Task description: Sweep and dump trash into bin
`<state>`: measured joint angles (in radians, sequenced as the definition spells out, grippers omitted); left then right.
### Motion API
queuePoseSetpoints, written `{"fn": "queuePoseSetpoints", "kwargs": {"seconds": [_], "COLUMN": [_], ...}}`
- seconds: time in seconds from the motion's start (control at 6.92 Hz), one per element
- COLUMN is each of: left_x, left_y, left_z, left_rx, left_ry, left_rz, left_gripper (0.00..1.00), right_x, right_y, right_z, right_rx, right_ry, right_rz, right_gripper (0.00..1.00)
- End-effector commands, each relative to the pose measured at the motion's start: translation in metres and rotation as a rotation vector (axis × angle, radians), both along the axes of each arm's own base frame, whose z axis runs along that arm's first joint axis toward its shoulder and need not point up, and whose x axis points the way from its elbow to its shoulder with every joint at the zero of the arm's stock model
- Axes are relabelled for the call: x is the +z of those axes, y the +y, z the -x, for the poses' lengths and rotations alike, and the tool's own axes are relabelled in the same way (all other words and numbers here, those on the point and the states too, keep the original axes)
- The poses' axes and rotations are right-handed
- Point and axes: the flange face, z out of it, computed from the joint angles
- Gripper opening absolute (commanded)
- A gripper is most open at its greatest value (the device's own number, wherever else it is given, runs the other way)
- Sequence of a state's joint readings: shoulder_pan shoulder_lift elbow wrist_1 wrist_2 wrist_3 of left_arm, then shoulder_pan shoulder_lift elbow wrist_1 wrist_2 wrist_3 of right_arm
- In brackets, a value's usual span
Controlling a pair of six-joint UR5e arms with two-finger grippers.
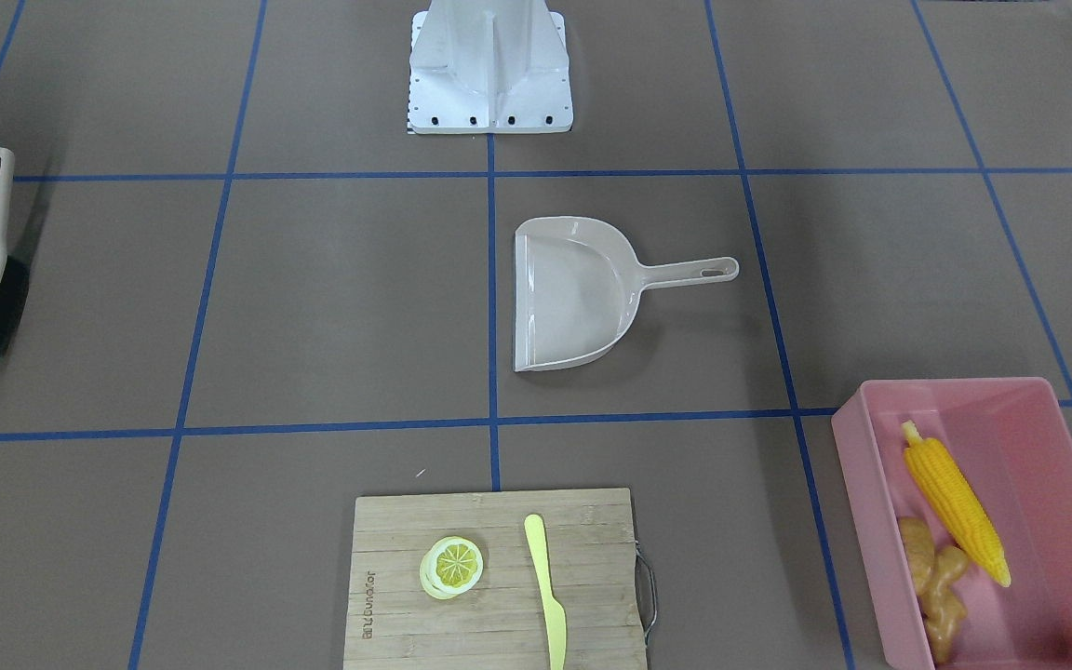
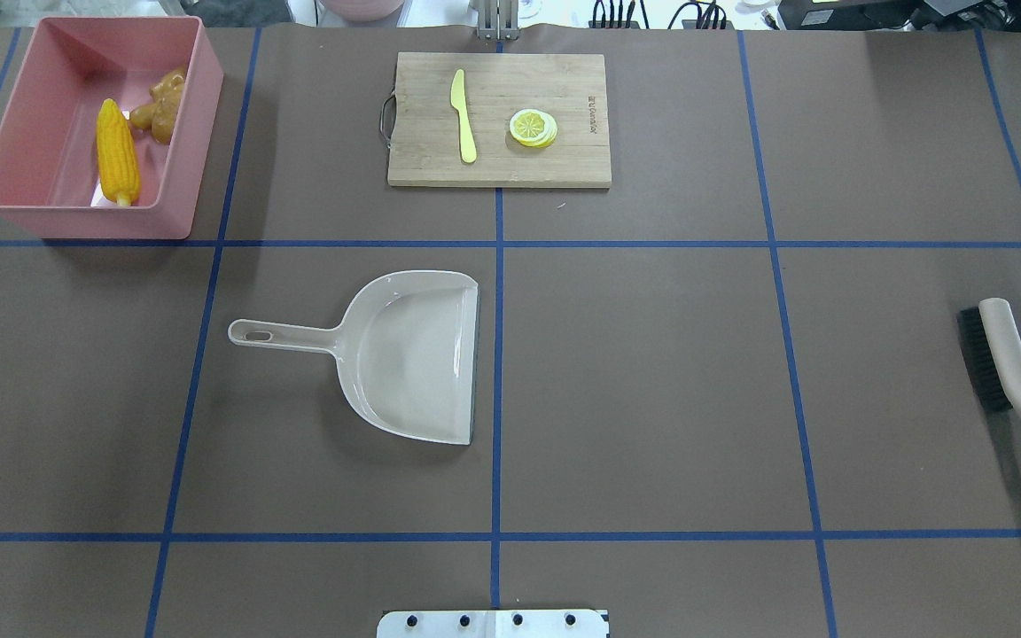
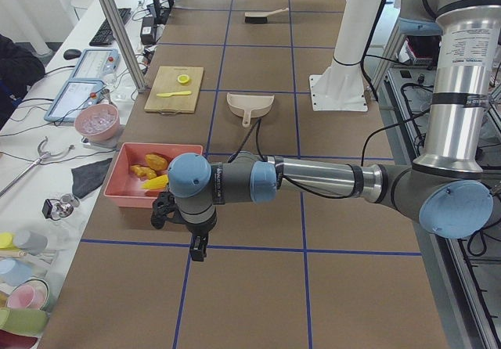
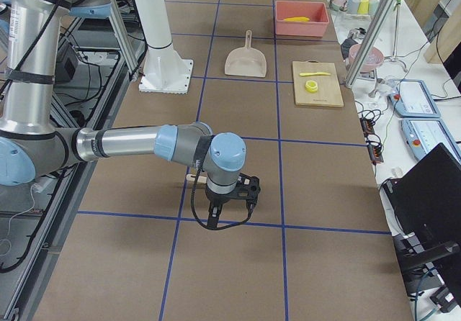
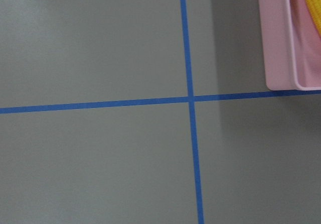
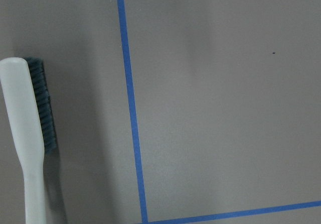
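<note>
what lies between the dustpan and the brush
Only bare brown tabletop crossed by blue tape lines lies between the dustpan and the brush, seen in the overhead view.

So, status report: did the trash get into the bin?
Left claw and right claw above the table, open or shut unclear. Corn cob and ginger root in pink bin. Dustpan empty; brush lies by itself.
</note>
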<state>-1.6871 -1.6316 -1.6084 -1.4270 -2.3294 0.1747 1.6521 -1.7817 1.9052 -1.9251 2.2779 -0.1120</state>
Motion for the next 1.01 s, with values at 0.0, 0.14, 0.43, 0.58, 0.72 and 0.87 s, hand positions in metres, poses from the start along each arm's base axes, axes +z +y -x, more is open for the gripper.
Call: {"fn": "queuePoseSetpoints", "kwargs": {"seconds": [0.0, 0.14, 0.43, 0.58, 0.72, 0.87], "left_x": [-0.003, -0.0028, 0.0, -0.0011, -0.0017, -0.0026], "left_y": [-0.0015, -0.0013, -0.0013, -0.0014, -0.0013, -0.0015], "left_z": [-0.0014, -0.0013, -0.0016, -0.0019, -0.0019, -0.0019], "left_rx": [0.005, 0.005, 0.007, 0.005, 0.005, 0.005], "left_ry": [-0.01, -0.011, -0.018, -0.014, -0.014, -0.014], "left_rz": [-0.012, -0.011, -0.005, -0.006, -0.006, -0.009], "left_gripper": [0.98, 0.98, 0.98, 0.98, 0.98, 0.98], "right_x": [0.0003, 0.0004, 0.0003, 0.001, 0.0011, 0.0032], "right_y": [0.0004, 0.0005, 0.0005, 0.0004, -0.0002, 0.0], "right_z": [0.0, 0.0, 0.0002, 0.0007, 0.0001, 0.0001], "right_rx": [0.0, -0.001, -0.001, -0.001, 0.0, 0.002], "right_ry": [0.0, 0.0, -0.002, -0.002, -0.002, -0.002], "right_rz": [0.001, 0.001, 0.001, 0.004, 0.002, 0.008], "right_gripper": [1.0, 1.0, 1.0, 1.0, 1.0, 1.0]}}
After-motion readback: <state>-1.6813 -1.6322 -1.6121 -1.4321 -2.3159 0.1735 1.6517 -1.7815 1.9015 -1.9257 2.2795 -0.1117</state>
